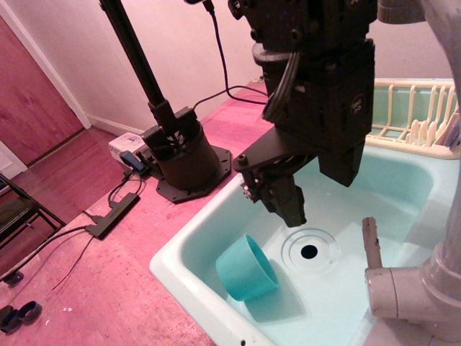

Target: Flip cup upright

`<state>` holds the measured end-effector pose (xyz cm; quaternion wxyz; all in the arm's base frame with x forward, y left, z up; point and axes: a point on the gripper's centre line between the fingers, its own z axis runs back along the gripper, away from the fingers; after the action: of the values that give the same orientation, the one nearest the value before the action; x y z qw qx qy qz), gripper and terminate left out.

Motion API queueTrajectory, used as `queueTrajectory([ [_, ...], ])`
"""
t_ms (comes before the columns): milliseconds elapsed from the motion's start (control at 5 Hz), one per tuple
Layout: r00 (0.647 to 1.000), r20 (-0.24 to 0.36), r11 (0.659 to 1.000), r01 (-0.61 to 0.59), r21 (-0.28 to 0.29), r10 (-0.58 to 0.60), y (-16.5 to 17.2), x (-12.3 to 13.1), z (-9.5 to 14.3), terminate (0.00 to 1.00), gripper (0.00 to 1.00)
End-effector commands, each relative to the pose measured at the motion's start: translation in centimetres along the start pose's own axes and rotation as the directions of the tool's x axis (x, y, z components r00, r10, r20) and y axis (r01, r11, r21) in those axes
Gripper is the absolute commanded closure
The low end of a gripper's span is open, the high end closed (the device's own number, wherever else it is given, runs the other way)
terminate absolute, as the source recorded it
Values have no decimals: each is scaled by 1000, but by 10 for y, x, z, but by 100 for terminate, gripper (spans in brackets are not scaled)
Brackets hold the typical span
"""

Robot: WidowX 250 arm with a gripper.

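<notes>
The teal cup lies tilted on its side in the pale mint sink basin, near the front left corner, left of the drain. Its wide end points right toward the drain and its narrow end points left. No handle shows. My black gripper hangs above the basin, just above and to the right of the cup, not touching it. Both dark fingertips are seen, pointing down, with a wide gap between them.
A drain hole sits in the basin's middle. A beige faucet and pipe stand at the right front. A yellow dish rack sits behind the sink. The arm's black base and cables stand on the pink counter at the left.
</notes>
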<state>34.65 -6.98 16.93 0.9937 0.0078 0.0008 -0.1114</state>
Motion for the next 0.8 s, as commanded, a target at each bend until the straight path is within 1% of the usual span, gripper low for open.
queueTrajectory([
  [0,1000,0,1000,0,0,0,0,0,0,0,0],
  [200,995,-11,995,95,-41,-95,-13,10,2,0,0],
  [400,991,-14,986,132,-101,-134,-26,4,-1,0,0],
  [600,992,1,979,124,-161,-125,-36,-10,-12,0,0],
])
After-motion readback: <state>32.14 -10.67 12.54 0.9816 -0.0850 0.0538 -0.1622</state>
